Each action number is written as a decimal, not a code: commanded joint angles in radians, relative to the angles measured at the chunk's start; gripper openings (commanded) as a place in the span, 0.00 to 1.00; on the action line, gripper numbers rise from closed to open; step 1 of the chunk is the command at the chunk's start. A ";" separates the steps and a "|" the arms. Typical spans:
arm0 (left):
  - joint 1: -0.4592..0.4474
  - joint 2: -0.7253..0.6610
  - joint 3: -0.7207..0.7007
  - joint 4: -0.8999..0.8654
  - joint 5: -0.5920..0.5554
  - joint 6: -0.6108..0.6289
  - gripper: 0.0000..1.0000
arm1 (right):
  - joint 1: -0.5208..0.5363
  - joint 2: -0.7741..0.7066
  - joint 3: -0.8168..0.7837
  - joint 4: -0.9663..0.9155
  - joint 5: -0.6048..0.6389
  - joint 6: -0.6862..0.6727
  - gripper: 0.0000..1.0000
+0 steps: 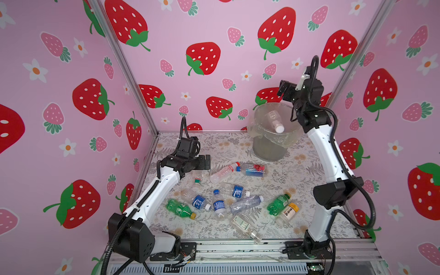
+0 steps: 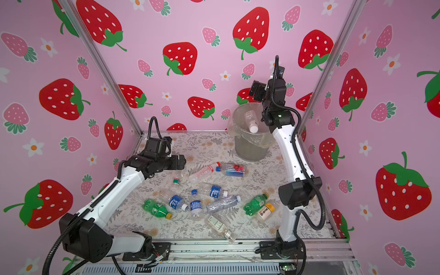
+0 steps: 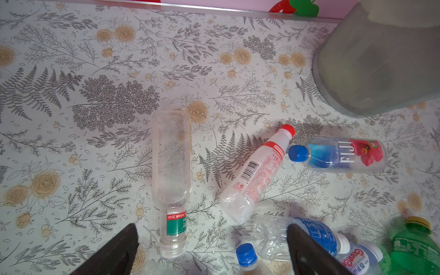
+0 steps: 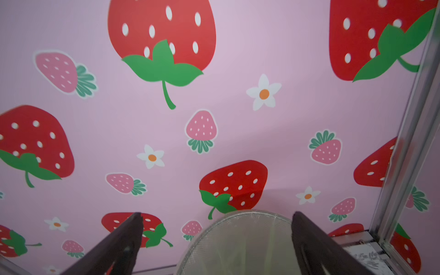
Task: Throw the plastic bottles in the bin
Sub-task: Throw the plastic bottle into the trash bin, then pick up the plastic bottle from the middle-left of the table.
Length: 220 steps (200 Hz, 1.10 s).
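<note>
The grey mesh bin (image 1: 269, 150) (image 2: 250, 150) with its clear liner stands at the back right, and one clear white-capped bottle (image 1: 276, 122) is falling into it. My right gripper (image 1: 282, 88) (image 4: 216, 214) hangs open and empty above the bin's far rim (image 4: 238, 238). Several plastic bottles lie scattered on the table. My left gripper (image 1: 207, 162) (image 3: 212, 226) is open above a clear bottle with a green label (image 3: 172, 171). Beside that one lie a red-capped bottle (image 3: 257, 173) and a Fiji bottle (image 3: 340, 154).
Nearer the front lie two green bottles with yellow caps (image 1: 181, 209) (image 1: 278, 202), blue-labelled bottles (image 1: 219, 206) and a clear one by the front rail (image 1: 245, 226). Pink strawberry walls close in three sides. The bin's wall (image 3: 381, 64) shows in the left wrist view.
</note>
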 commanded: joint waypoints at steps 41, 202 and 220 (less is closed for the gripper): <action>0.061 -0.005 0.036 -0.031 0.007 -0.044 0.99 | 0.005 -0.537 -0.823 0.247 0.015 0.029 0.99; 0.083 0.050 0.046 -0.044 0.036 -0.044 0.99 | 0.005 -0.950 -1.507 0.286 -0.190 0.054 0.99; 0.083 0.065 0.050 -0.048 0.030 -0.036 0.99 | 0.005 -0.979 -1.548 0.276 -0.197 0.049 0.99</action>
